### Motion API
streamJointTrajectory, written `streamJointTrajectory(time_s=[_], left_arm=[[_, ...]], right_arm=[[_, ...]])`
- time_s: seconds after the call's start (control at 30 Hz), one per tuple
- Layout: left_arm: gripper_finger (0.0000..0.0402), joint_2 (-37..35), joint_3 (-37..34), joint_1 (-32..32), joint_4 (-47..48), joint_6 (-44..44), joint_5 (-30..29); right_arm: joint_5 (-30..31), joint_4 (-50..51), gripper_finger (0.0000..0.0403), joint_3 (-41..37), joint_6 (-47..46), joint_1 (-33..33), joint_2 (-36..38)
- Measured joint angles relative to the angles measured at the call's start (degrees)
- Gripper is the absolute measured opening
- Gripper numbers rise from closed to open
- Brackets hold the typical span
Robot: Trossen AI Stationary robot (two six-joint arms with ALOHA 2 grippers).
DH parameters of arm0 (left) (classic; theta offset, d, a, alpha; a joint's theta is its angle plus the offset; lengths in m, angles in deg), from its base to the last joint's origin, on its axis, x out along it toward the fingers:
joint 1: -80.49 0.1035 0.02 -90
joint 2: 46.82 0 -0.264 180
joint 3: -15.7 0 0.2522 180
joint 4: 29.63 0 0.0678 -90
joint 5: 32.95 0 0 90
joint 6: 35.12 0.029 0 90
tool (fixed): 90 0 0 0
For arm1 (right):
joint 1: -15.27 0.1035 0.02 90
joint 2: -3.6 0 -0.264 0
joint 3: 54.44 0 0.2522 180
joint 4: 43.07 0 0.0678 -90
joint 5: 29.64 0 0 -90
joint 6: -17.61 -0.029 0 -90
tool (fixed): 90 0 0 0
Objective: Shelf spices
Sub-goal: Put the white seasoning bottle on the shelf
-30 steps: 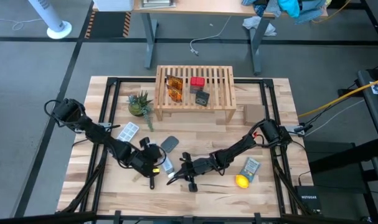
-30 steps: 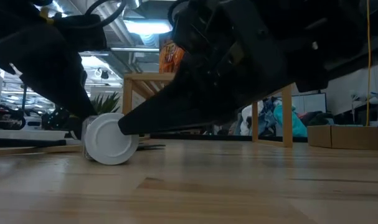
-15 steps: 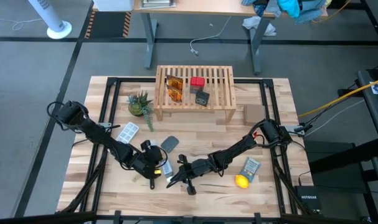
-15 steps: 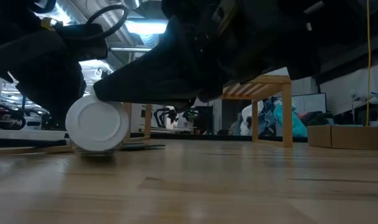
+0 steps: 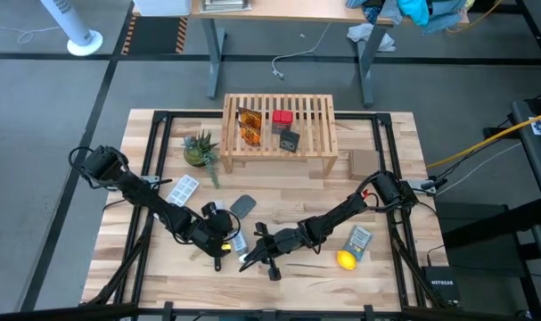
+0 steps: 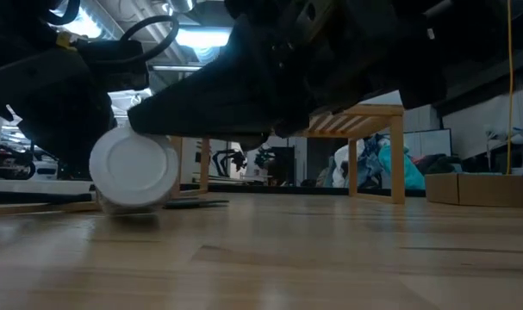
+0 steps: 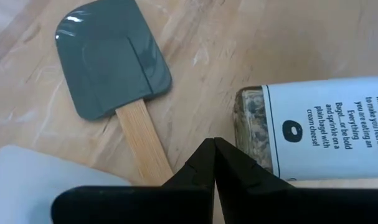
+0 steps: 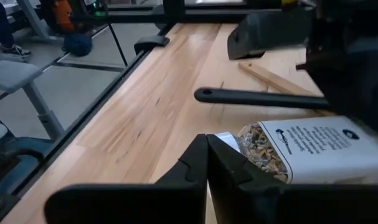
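The spices on the shelf (image 5: pixel 279 134) are two amber-orange packets (image 5: pixel 248 126), a red box (image 5: pixel 282 117) and a black box (image 5: pixel 290 140). A clear white-capped bottle (image 5: pixel 238 239) lies on its side on the tabletop near the front, its cap (image 6: pixel 133 168) facing the low camera. My left gripper (image 7: pixel 213 144) is shut, its tips by the bottle's clear base end (image 7: pixel 251 121). My right gripper (image 8: pixel 207 140) is shut at the cap end (image 8: pixel 227 140), coming from the table's right. My left gripper has its shut fingertips right beside the bottle's base corner (image 7: pixel 243 146), slanting down from the table's left; I cannot tell whether they touch it. My right gripper lays its shut fingers (image 6: pixel 209 108) against the upper rim of the white cap (image 6: pixel 145 131), nearly level, from the table's right. The bottle lies on its side on the table.
A grey spatula with a wooden handle (image 7: pixel 111 65) lies just beyond the bottle, with a white spatula with a black handle to its left. A potted plant (image 5: pixel 199 150) stands left of the shelf. A yellow lemon (image 5: pixel 345 259) and a grey-blue packet (image 5: pixel 358 239) lie at the front right.
My right gripper's fingers have come from the cap's right side up onto its upper rim. The bottle has shifted a little toward the table's left, and its cap now stands slightly higher in the low view.
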Motion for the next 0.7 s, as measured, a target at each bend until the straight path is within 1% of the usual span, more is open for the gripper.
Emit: streamJointTrajectory(time_s=[0.2, 0.37, 0.6, 0.63, 0.7], left_arm=[[0.0, 0.02, 0.0, 0.0, 0.04, -0.56, 0.3], [0.0, 0.07, -0.02, -0.02, 0.06, -1.21, 1.46], [0.0, 0.09, -0.07, -0.02, 0.11, -1.97, 2.19], [0.0, 0.09, -0.07, -0.02, 0.06, -2.05, 2.39], [0.0, 0.09, 0.14, -0.11, -2.02, -2.04, 4.32]], right_arm=[[0.73, -0.62, 0.0008, 0.07, 1.47, 0.0, 0.02], [1.89, -3.77, 0.0008, 0.11, 3.99, 0.0, 0.16], [3.61, -5.55, 0.0008, 0.18, 6.03, -0.11, 0.2], [3.94, -6.09, 0.0008, 0.18, 6.22, -0.11, 0.2], [6.91, -5.95, 0.0008, 0.14, 7.31, -0.48, 0.18]])
